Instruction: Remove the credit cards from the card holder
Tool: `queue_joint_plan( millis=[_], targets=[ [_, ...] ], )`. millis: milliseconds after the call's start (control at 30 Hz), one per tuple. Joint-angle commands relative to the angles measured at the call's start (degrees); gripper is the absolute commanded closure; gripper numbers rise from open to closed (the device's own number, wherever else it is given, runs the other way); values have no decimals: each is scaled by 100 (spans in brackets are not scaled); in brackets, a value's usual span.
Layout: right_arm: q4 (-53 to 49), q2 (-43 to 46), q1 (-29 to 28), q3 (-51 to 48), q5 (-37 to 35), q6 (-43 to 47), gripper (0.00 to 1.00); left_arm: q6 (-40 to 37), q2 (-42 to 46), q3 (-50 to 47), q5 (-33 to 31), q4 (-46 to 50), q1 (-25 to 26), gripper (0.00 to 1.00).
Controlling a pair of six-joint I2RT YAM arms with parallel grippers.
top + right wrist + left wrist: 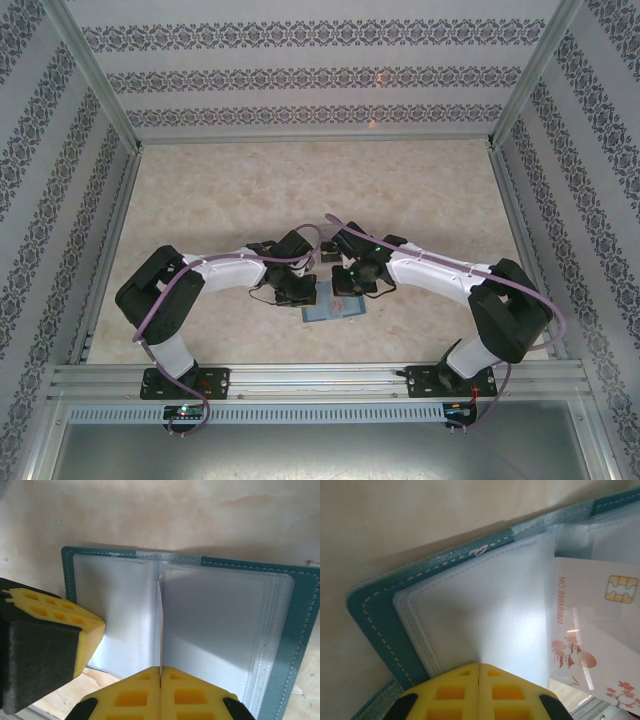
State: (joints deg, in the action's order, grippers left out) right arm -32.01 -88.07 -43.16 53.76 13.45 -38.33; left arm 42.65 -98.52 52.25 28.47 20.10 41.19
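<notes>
The left gripper (479, 667) has its yellow fingers pressed together, their tips at the near edge of the clear plastic sleeves (485, 600) on the left half of the card holder (300, 645). Whether a sleeve is pinched between them cannot be told. The right gripper (161, 670) is likewise closed, and a thin pale edge stands upright between its fingers, rising from the spine of the holder. It looks to be the white credit card (590, 625), which the left wrist view shows tilted up just right of the left-hand sleeves, with a gold chip and red printing on its face. The teal card holder lies open and flat on the pale table (300, 190), near its near edge and about midway from left to right. Both arms bend inward over it, the two grippers close beside each other.
</notes>
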Motion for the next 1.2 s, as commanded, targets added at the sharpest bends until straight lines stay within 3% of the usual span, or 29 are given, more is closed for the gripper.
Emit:
queue_joint_plan(
  millis=[0,267,333,400,600,833,1167],
  targets=[
    [-327,261,-26,234,-262,296,94,-72,28,-186,-418,447,47,100],
    [-719,615,109,492,-828,1116,97,-49,343,-87,-465,550,39,100],
    [-855,596,396,592,-537,1367,96,-40,433,-105,-517,544,41,100],
    [-798,572,566,604,-116,1853,96,-29,511,-134,-573,531,30,100],
    [-1063,624,604,802,-480,3444,100,-30,685,-265,-658,538,-32,100],
    [-1306,371,930,1259,-274,5338,100,14,940,-502,-768,460,-89,97],
    [-1864,-412,1161,2441,79,7382,100,104,1252,-861,-922,393,-221,94]
  ],
)
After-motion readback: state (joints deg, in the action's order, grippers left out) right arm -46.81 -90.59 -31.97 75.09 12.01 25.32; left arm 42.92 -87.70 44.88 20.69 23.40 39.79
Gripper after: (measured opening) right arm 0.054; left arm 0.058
